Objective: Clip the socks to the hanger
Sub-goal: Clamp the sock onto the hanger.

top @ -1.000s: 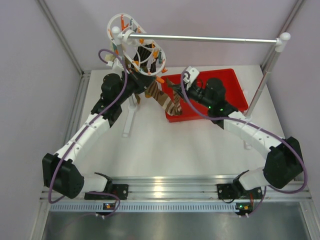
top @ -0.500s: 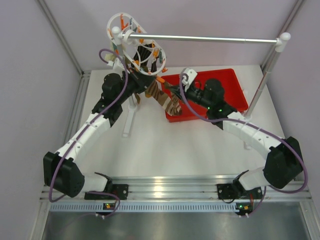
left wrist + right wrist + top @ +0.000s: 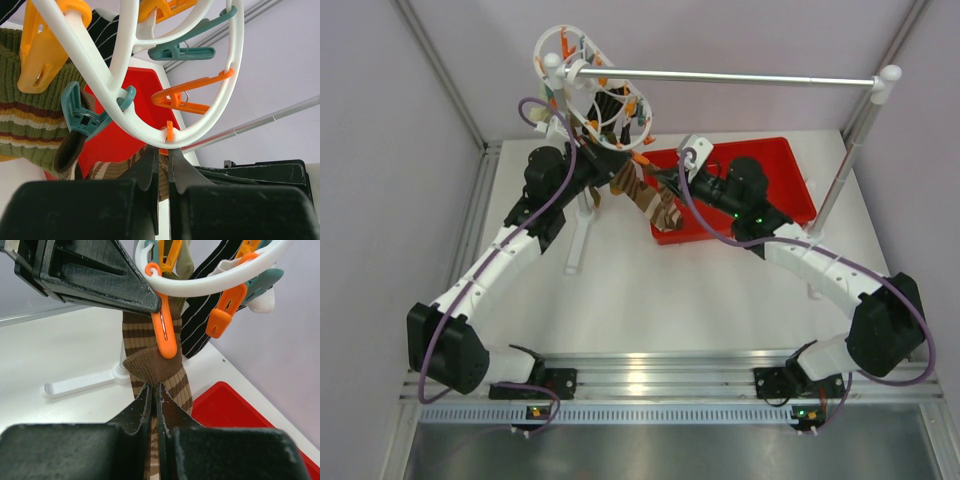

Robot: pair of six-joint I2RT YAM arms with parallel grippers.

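Brown cream-striped cloth sock [image 3: 165,371] is meeting an orange plastic clip [image 3: 167,335] under the white plastic ring hanger [image 3: 200,287].
Fully closed, the left pincer [image 3: 163,152] is squeezing the clip's top; the right pincer [image 3: 154,390] is pinching the sock's cuff tight and should be seating it deep in the clip before letting go.

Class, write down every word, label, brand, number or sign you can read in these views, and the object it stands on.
None: no readable text shows in any view.
The white plastic oval-ring hanger, orange plastic clip, brown striped sock, red plastic tray, left claw and right claw carry no legible marks.
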